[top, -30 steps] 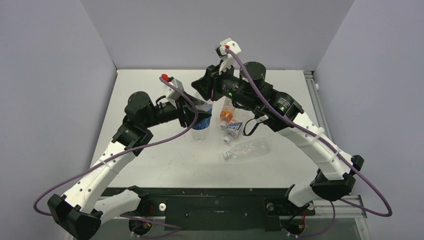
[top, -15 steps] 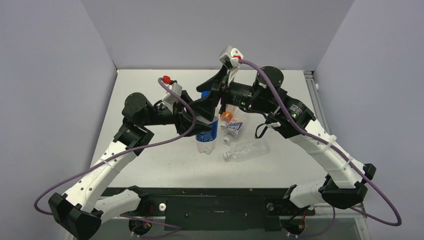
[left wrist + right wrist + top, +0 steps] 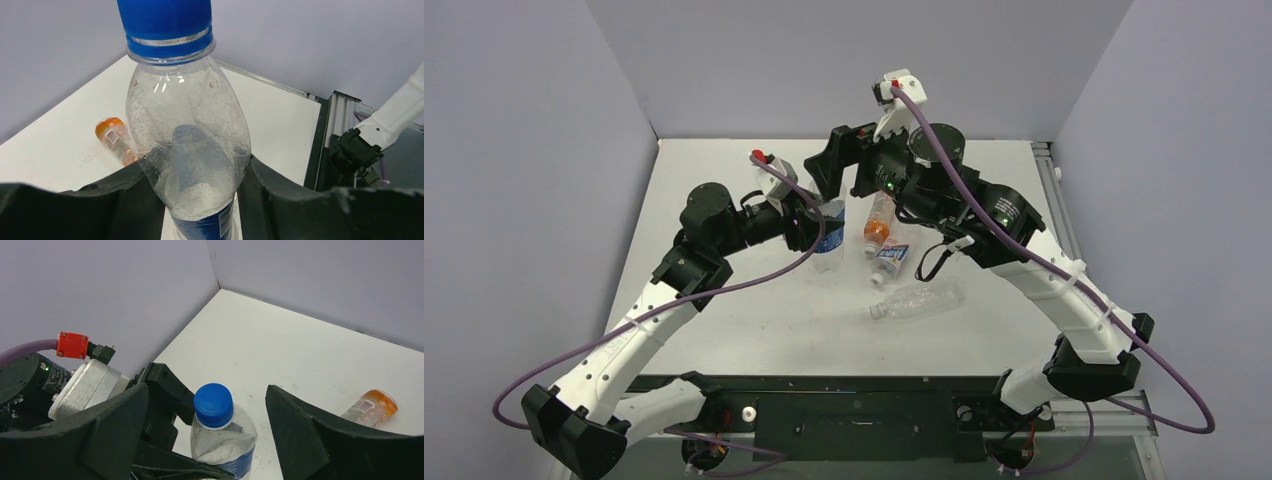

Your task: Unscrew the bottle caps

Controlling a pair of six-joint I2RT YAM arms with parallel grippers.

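Observation:
A clear bottle with a blue label [image 3: 192, 150] stands upright with my left gripper [image 3: 196, 200] shut on its body, one black finger on each side. Its blue cap [image 3: 213, 404] sits on the neck. My right gripper [image 3: 207, 392] hangs open around the cap, fingers [image 3: 117, 425] well clear on both sides. From the top external view the left gripper [image 3: 809, 225] holds the bottle [image 3: 829, 248] at mid-table, and the right gripper [image 3: 832, 183] hovers over it. Lying to the right are an orange bottle [image 3: 876, 228], a short blue-white labelled bottle [image 3: 890, 260] and a plain bottle [image 3: 921, 298].
The three lying bottles cluster just right of the held one. The orange bottle [image 3: 372, 407] lies close beyond the right finger. Grey walls close the table [image 3: 724, 180] at the back and on the left. A rail [image 3: 1049, 170] runs along the right edge.
The right gripper has opened off the blue cap, which is still on the neck. The left gripper swung the bottle toward the front and back again.

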